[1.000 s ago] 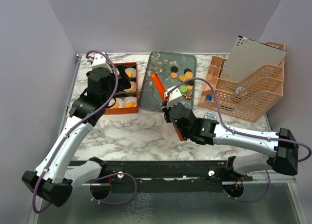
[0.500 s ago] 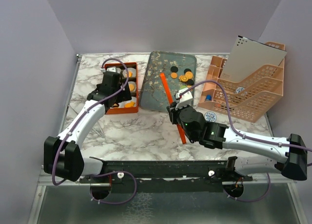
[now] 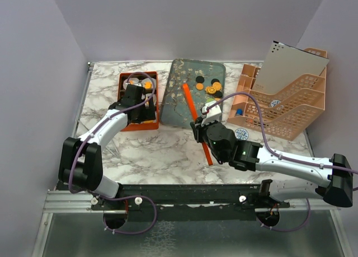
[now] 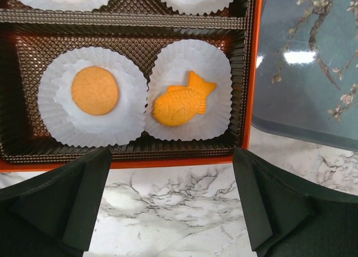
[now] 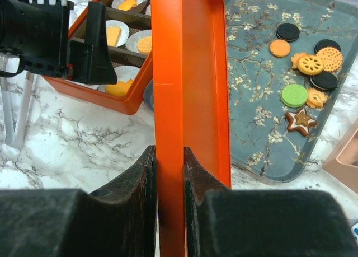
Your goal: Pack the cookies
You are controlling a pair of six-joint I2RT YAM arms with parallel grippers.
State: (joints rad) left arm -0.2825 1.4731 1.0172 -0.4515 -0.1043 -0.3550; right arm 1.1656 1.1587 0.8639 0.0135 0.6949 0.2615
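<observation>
The right hand [image 5: 170, 173] clenches a flat orange plastic lid [image 5: 190, 72] and the left hand [image 4: 170, 198] hangs released at an orange compartment box [image 4: 250, 72], while beyond the right hand small disc-shaped cookies [image 5: 309, 64], likely light and brittle, best pinched rim-to-rim, lie on a blue blossom-patterned tray [image 5: 251, 117].

Left arm: drops from its raised, bent pose to a low reach, forearm close to the surface. Left gripper [image 4: 170, 156] shifts from the far end of the orange box [image 4: 251, 72] to its near row. Right gripper [image 5: 169, 156] shifts slightly right. The orange lid [image 5: 187, 72] it clamps stays nearly edge-on toward the top camera.
</observation>
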